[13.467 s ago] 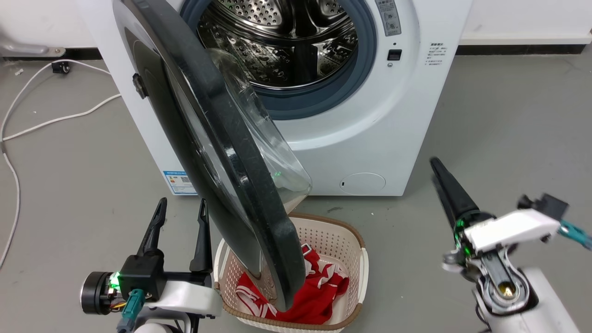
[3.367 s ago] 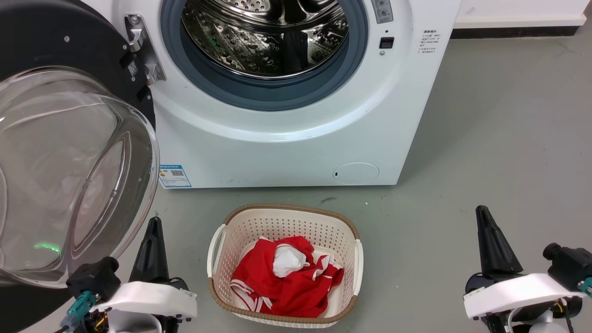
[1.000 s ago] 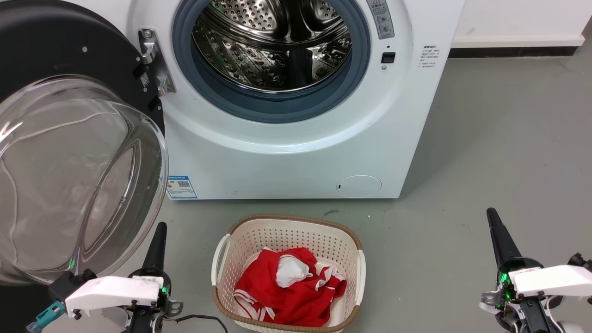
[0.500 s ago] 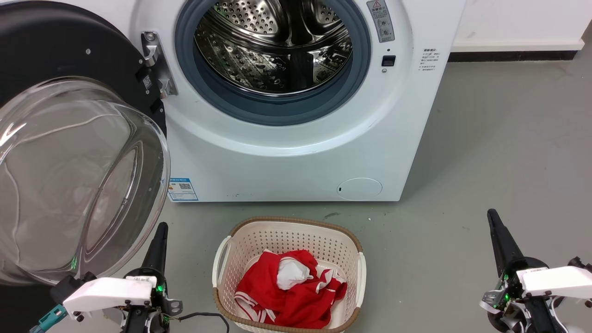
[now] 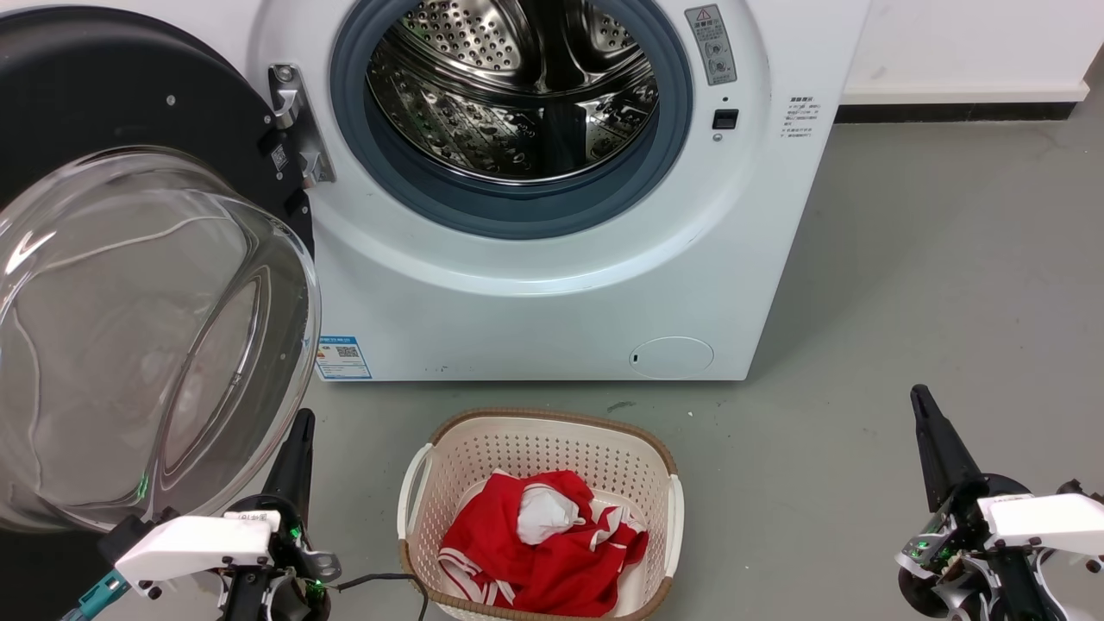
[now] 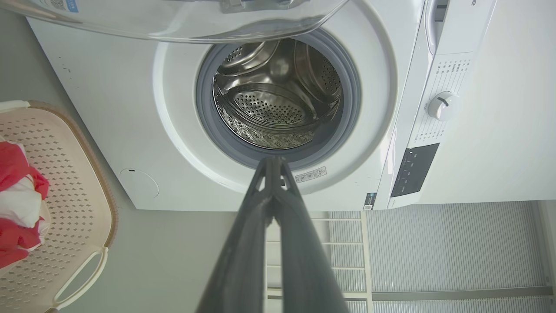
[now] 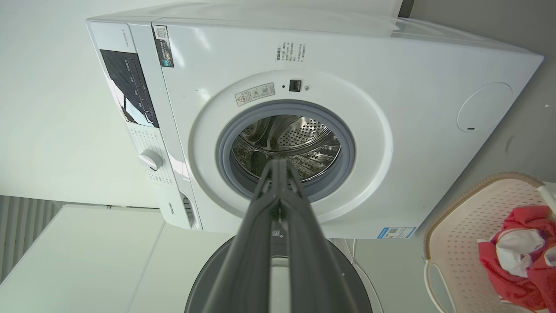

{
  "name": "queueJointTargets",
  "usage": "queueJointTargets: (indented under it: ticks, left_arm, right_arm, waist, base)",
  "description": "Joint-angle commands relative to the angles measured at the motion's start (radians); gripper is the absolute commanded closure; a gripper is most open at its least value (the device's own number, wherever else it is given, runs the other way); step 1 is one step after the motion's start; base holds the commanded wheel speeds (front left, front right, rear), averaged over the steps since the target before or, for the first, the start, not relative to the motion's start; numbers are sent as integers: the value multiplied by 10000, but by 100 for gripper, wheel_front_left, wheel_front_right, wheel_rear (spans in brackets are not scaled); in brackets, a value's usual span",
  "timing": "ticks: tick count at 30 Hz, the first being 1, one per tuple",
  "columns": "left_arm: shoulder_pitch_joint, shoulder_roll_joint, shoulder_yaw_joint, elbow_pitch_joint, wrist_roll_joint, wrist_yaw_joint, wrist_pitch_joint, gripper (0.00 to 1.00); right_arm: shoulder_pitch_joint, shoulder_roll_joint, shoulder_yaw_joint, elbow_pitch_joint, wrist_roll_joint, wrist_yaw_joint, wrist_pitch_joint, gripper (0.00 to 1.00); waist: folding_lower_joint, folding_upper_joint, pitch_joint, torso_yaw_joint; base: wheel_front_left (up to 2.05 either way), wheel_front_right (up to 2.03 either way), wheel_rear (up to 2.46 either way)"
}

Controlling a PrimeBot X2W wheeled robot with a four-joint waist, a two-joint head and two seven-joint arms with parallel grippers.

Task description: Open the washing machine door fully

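Glossy black plastic rings the large round washing machine door (image 5: 103, 95), whose bulging clear glass bowl (image 5: 147, 345) faces out toward the robot. The door stands wide open on its metal hinge (image 5: 293, 121) at the left of the big white front-loading washing machine (image 5: 535, 310), well apart from the grey rubber gasket (image 5: 517, 220) and the perforated steel drum (image 5: 517, 95).

Judged from this, the opening is as good as done. That seems to be why both arms sit low and back from the machine, gripping nothing. The left claw (image 5: 302, 424) rests just beside the bowl's lower edge, its two long dark fingers pressed together and empty. The right claw (image 5: 919, 397) is well apart at the other side, over the grey floor (image 5: 931, 259), likewise closed on nothing.

A cream perforated plastic laundry basket (image 5: 552, 421) holding crumpled red-and-white cloth (image 5: 535, 552) stands on the floor before the machine, between the two claws. The door hangs off to its left, apart from it, and nothing blocks the drum mouth. Should more swing be wanted, the left claw is nearest, though the glass bulge crowds it.
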Motion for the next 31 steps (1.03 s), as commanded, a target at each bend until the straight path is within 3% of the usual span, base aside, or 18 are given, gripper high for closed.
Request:
queueJointTargets:
  ticks: [1,9,31]
  left_arm:
    - [-79,-11,50,40,-182,-60,63,100]
    - [-118,-21,87,104,-751,-101,212,100]
    - [-110,-20,81,99,-728,-101,200,100]
  right_arm:
    - [-81,18,-33,51,183,1,48,100]
    - [-128,39,-94,124,719,0,191,100]
    - [-139,109,-193,126,588,0,283,100]
  waist:
    - [0,0,-8,2]
    - [0,0,-62,16]
    - [0,0,-65,17]
  base:
    - [0,0,0]
    - [0,0,0]
    - [0,0,0]
